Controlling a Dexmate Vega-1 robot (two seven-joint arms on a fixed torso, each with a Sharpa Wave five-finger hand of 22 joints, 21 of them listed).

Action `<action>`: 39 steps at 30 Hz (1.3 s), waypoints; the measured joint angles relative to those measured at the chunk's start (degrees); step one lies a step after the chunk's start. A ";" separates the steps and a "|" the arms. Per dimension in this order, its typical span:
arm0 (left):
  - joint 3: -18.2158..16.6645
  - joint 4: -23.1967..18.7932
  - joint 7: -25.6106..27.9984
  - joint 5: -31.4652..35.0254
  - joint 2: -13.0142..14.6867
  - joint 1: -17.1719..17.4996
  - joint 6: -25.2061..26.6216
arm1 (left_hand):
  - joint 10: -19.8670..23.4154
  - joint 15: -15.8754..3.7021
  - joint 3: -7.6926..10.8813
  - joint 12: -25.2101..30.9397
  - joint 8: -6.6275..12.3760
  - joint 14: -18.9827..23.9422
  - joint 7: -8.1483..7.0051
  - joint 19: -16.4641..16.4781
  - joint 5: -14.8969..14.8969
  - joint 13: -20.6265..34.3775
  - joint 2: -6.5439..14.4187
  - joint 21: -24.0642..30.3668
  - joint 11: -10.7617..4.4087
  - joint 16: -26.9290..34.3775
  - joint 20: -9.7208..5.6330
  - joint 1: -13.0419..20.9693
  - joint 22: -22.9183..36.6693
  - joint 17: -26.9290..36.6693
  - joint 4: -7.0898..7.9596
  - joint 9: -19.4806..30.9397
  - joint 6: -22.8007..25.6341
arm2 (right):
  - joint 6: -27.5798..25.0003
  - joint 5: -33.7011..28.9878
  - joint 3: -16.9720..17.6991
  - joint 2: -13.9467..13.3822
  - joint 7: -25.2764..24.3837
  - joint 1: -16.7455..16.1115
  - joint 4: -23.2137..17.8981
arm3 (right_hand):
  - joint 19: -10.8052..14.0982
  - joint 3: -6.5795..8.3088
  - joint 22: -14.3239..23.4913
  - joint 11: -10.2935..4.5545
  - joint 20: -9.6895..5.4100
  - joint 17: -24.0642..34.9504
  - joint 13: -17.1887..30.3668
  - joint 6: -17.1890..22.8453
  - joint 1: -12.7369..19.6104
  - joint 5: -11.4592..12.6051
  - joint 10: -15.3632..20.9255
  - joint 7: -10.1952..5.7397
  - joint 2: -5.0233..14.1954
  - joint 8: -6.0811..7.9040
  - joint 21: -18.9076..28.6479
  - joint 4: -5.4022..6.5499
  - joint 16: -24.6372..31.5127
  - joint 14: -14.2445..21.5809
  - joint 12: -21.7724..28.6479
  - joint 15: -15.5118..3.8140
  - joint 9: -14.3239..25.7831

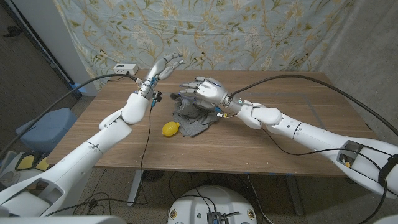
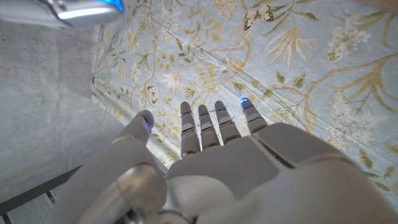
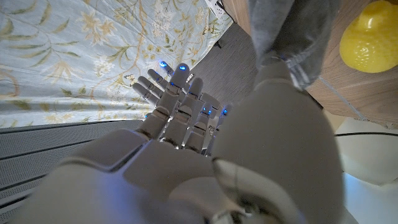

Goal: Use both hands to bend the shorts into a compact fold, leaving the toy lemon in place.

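- The shorts (image 1: 196, 118) lay bunched in a grey heap on the table (image 1: 298, 146), just right of the left hand and partly under the right hand; by the look of it the fold was partly made but loose.
- The left hand (image 1: 163, 67) was raised off the table beside and beyond the heap, fingers spread and straight, holding nothing. In the left wrist view its fingers (image 2: 211, 127) pointed at the patterned cloth with nothing between them. I judged it was clear of the fabric so as to come in again for a fresh hold.
- The toy lemon (image 1: 171, 129) sat on the table below the left hand and just beside the near-left edge of the shorts, apparently untouched, as the task wants.
- The right hand (image 1: 202, 92) hovered over the far part of the heap, fingers nearly straight and pointing left; a strip of grey fabric hung close by its thumb in the right wrist view, yet I could not tell whether it gripped the cloth or only pressed on it.
- The table was brown wood with a visible grain.
- A pale floral curtain (image 1: 249, 31) hung behind it, with a blue chair (image 1: 46, 124) far left of the left hand.
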 measured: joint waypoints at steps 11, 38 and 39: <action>-0.95 0.05 0.04 -0.89 -0.42 0.83 -0.86 | 0.00 0.00 -0.24 0.00 0.00 0.00 -0.02 0.00 0.00 0.00 0.05 0.00 -0.01 0.00 0.00 -0.52 0.00 0.00 0.24 -0.11 -0.65 | -7.38 -2.52 2.08 -2.44 12.90 -2.33 -6.69 | 0.71 1.00 0.19 -0.71 0.01 -1.14 -1.05 -1.48 5.47 4.95 -0.59 0.18 4.83 1.56 -6.64 -2.57 2.01 -5.37 1.53 0.54 -0.29; 0.63 2.52 -5.72 -5.60 -0.94 0.40 0.62 | -5.16 1.51 -1.11 -1.88 -1.29 -2.41 -3.53 0.30 -0.69 -0.16 -0.81 0.40 0.17 -0.56 0.30 -4.47 -0.01 -0.02 1.11 -0.91 -10.35 | -21.40 11.67 13.18 0.82 17.24 -10.62 -11.27 | 3.00 2.60 0.29 2.62 1.58 -2.26 -1.04 6.13 -4.20 -1.04 5.92 3.42 11.86 2.05 -9.02 4.19 3.34 -0.51 2.01 0.14 -0.27; 0.74 2.87 -5.72 -5.60 -1.04 0.29 0.62 | -5.24 1.45 -1.21 -2.06 -1.29 -2.47 -3.65 0.39 -0.69 -0.16 -0.95 0.40 0.09 -0.72 0.22 -4.73 -0.01 -0.02 1.21 -0.91 -10.63 | -21.59 13.42 13.18 0.82 17.12 -10.62 -11.27 | 2.81 2.57 0.28 3.12 1.77 -2.26 -1.04 6.11 -4.77 -1.28 5.92 3.39 11.85 2.05 -9.22 4.46 3.34 -0.51 2.01 0.14 -0.27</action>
